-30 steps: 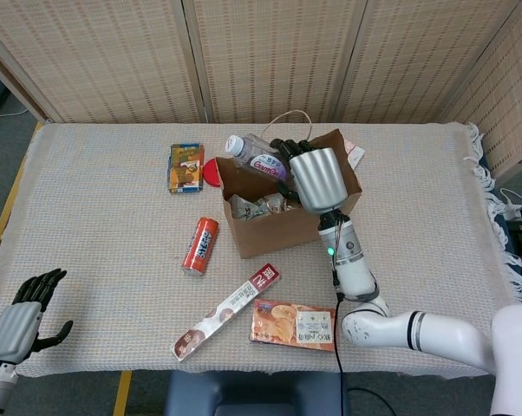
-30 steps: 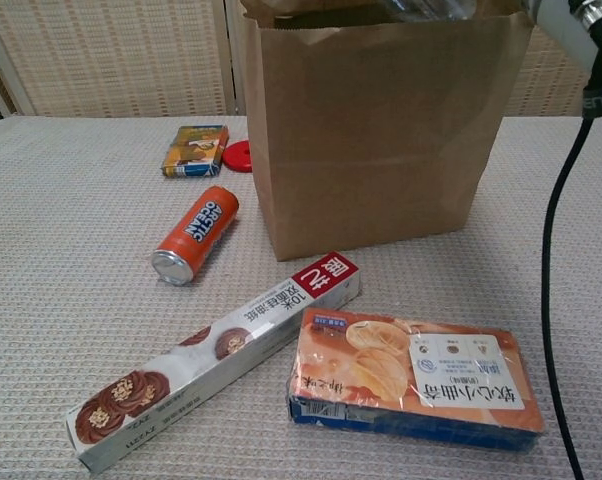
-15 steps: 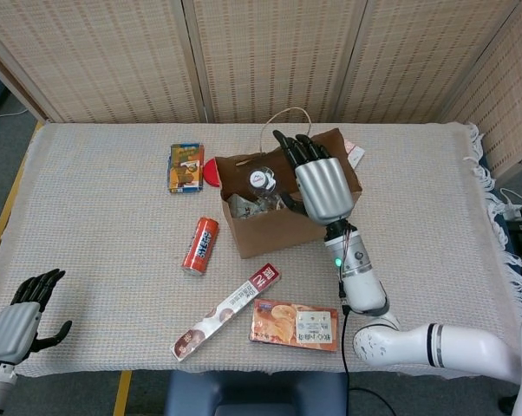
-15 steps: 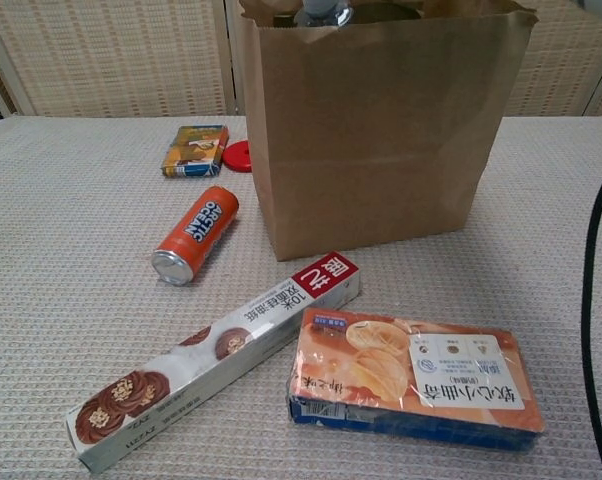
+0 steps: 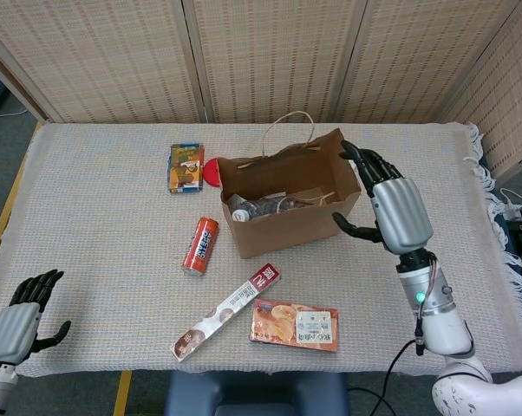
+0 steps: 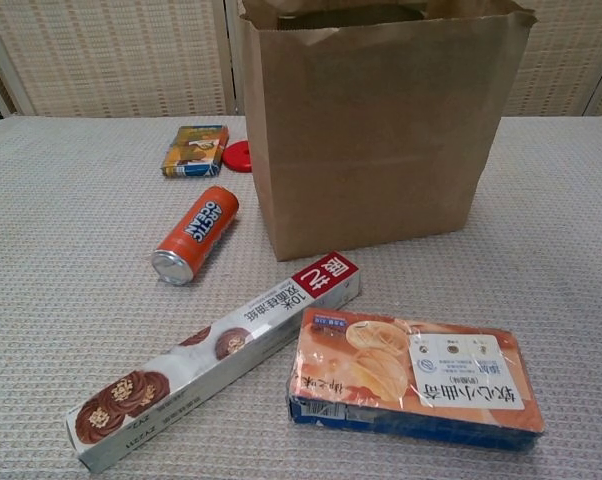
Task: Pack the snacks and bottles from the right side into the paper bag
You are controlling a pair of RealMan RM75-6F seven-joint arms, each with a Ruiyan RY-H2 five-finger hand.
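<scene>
Paper bag: the paper bag (image 5: 287, 208) stood upright near the middle of the table (image 5: 96, 225), a little toward the far edge, with its mouth open.
Already packed: inside the bag lay a bottle (image 5: 241, 213) on its side and some crinkled wrappers (image 5: 274, 204); what else was under them could not be told.
Right hand: the right hand (image 5: 395, 212) was in the air just beside the right wall of the bag, fingers spread apart and holding nothing; it did not show in the chest view.
Left hand: the left hand (image 5: 18, 316) rested low at the near left corner, fingers loosely apart, empty.
Left to pack, as I judged: the orange snack pack (image 6: 413, 375) and the long baking paper box (image 6: 216, 355) near the front edge, touching at one corner; the orange can (image 6: 194, 232) on its side left of the bag.
Uncertain items: a small colourful box (image 5: 185, 166) and a red round lid (image 5: 212, 172) lay behind the bag on its left side; whether they belonged to the task could not be told.
Progress: roughly partway, with several items not yet in the bag.
</scene>
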